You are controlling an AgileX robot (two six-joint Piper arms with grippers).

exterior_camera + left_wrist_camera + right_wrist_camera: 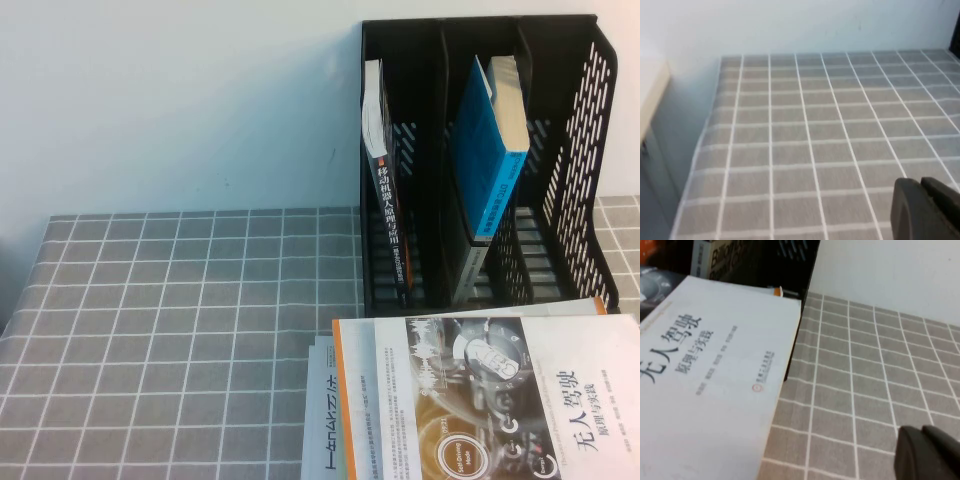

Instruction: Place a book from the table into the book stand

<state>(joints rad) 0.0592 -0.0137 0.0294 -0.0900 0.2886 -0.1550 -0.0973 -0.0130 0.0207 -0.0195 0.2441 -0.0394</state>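
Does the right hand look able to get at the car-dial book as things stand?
Probably yes. The book lies on top of the stack, cover bare, and the right hand hangs over open table just beside its edge. The left hand is elsewhere over bare cloth.

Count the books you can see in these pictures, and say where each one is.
6, possibly more hidden. Three stand in the book stand: one in its left compartment, a blue one and a black one in the middle. Three lie stacked on the table: the book atop an orange-edged one and a pale one.

Grey tabletop (180,320) checked in thin white lines, under a black book stand (575,150).
White book (520,400) with dark-and-gold dial picture, black title; blue-covered book (485,150) upright; black left tool (925,210), black right tool (927,452).
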